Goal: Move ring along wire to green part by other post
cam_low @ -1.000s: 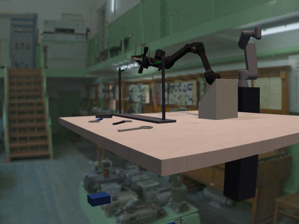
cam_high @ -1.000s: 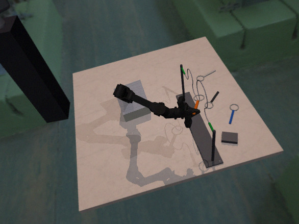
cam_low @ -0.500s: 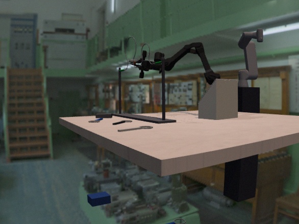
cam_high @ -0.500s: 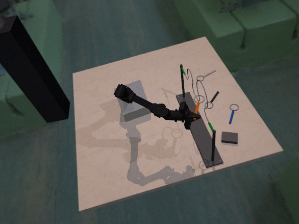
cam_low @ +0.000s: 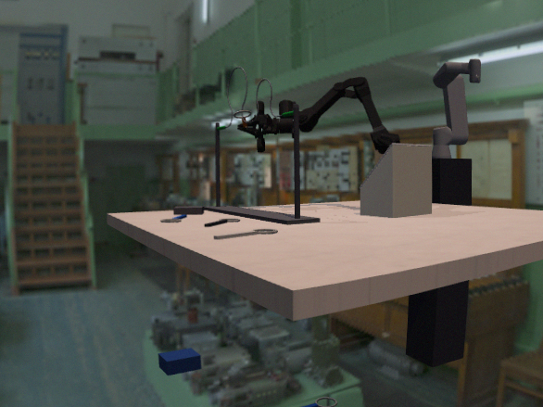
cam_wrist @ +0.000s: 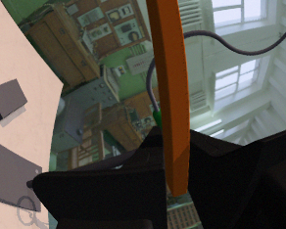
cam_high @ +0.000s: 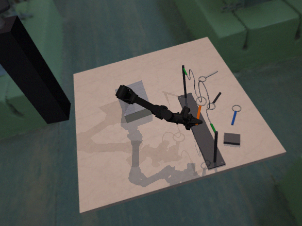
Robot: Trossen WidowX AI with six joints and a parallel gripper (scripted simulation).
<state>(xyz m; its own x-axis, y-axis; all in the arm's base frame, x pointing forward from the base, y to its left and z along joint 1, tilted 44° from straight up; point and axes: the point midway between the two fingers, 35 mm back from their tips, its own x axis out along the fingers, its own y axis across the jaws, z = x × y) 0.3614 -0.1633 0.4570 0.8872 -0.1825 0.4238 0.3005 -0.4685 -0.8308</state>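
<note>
My gripper [cam_high: 198, 123] [cam_low: 243, 127] [cam_wrist: 163, 130] is shut on the orange handle [cam_high: 199, 113] [cam_wrist: 171, 98]. The ring [cam_high: 206, 102] lies nearly flat in the exterior view, above the fingers. It appears to be around the thin grey wire [cam_low: 237, 67] [cam_wrist: 211, 34], at the middle dip between the bends; the gap is too small to judge. One green part [cam_high: 185, 71] [cam_low: 287, 113] is by the far post [cam_high: 184, 84] [cam_low: 296, 166]. The other green part [cam_high: 213, 127] [cam_low: 221, 128] is by the near post [cam_high: 215, 149] [cam_low: 218, 171]. The wrist view shows a little green [cam_wrist: 157, 117] behind the handle.
A dark base plate [cam_high: 206, 141] [cam_low: 264, 215] carries both posts. Loose rings with a blue handle [cam_high: 234, 118], a black handle [cam_high: 217, 97] and a grey handle [cam_high: 212, 74] lie beyond it. A dark block [cam_high: 232, 138] [cam_low: 188, 210] lies near the blue handle.
</note>
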